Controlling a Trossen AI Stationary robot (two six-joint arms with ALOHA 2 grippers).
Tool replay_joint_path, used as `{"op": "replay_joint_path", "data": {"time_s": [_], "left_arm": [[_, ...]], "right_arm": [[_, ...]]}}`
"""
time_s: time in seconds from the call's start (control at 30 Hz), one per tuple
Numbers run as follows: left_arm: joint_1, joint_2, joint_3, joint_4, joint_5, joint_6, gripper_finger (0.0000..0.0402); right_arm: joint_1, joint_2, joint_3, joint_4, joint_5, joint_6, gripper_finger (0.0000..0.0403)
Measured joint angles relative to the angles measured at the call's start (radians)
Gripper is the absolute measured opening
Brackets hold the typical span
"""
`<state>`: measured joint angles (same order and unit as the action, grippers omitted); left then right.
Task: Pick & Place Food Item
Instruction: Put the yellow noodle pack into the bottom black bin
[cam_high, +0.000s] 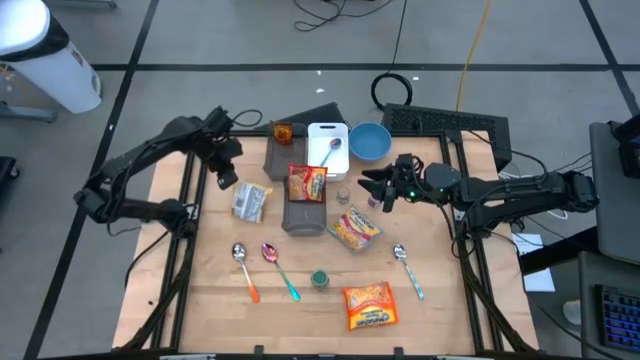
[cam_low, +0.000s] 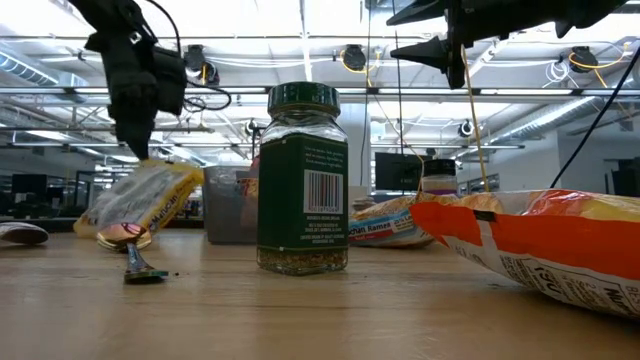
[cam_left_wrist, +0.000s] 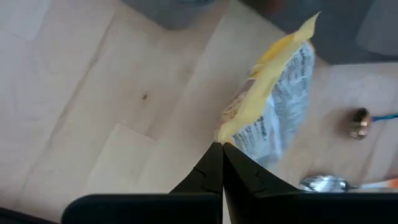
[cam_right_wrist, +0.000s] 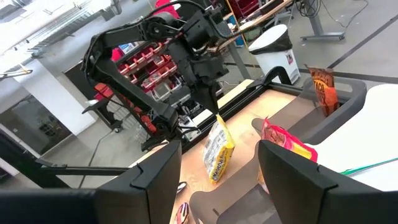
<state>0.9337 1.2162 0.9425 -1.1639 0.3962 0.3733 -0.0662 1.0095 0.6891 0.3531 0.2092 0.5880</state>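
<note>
At the table's left side, a yellow snack bag (cam_high: 250, 202) hangs from the left gripper (cam_high: 226, 179), whose fingers are clenched on the bag's top edge; the left wrist view shows the two fingertips (cam_left_wrist: 211, 163) pressed together on the yellow seam, with the bag (cam_left_wrist: 273, 106) dangling over the wood. In the low view the bag (cam_low: 140, 205) tilts with its lower end close to the table, and I cannot tell whether it touches. Just right of it lies a dark bin (cam_high: 305, 205) with a red bag (cam_high: 307, 183) in it; a second dark bin (cam_high: 282, 155) sits beyond, touching a white tray (cam_high: 327, 150) that carries a spoon (cam_high: 333, 150). A blue bowl (cam_high: 369, 141) stands beside the tray, and a small orange packet (cam_high: 282, 131) at the far bin's end. Counting bags: five in all, the held one, the red one, the small orange packet, a clear-wrapped one (cam_high: 355, 228) near the middle and an orange one (cam_high: 368, 306) at the near edge. Spoons also number four: three more lie on the wood, two on the left (cam_high: 243, 268) (cam_high: 278, 268) and one on the right (cam_high: 407, 268). One green-lidded jar (cam_high: 319, 279) stands between them. The right gripper (cam_high: 380, 187) hovers released, its fingers apart, above the table's right side, well apart from the yellow bag.
</note>
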Motion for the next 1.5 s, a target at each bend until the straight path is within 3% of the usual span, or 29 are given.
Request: {"op": "replay_joint_path", "data": {"time_s": [0.3,0.6,0.87,1.2,1.5], "left_arm": [[-0.024,-0.094,0.189,-0.066,0.031,-0.037,0.0000],[-0.087,-0.097,0.455,-0.098,0.036,-0.092,0.0000],[-0.174,-0.082,0.623,-0.040,0.113,-0.213,0.0000],[-0.329,-0.002,0.680,0.095,0.135,-0.313,0.0000],[-0.413,0.076,0.680,0.160,0.082,-0.372,0.0000]], "right_arm": [[0.000,0.000,0.000,0.001,0.000,-0.006,0.0208],[0.000,0.000,0.000,0.076,0.000,-0.047,0.0208],[0.000,0.017,0.028,0.166,-0.032,-0.141,0.0211],[-0.025,0.257,0.321,-0.015,-0.192,-0.202,0.0265],[-0.046,0.408,0.511,-0.058,-0.185,-0.266,0.0294]]}}
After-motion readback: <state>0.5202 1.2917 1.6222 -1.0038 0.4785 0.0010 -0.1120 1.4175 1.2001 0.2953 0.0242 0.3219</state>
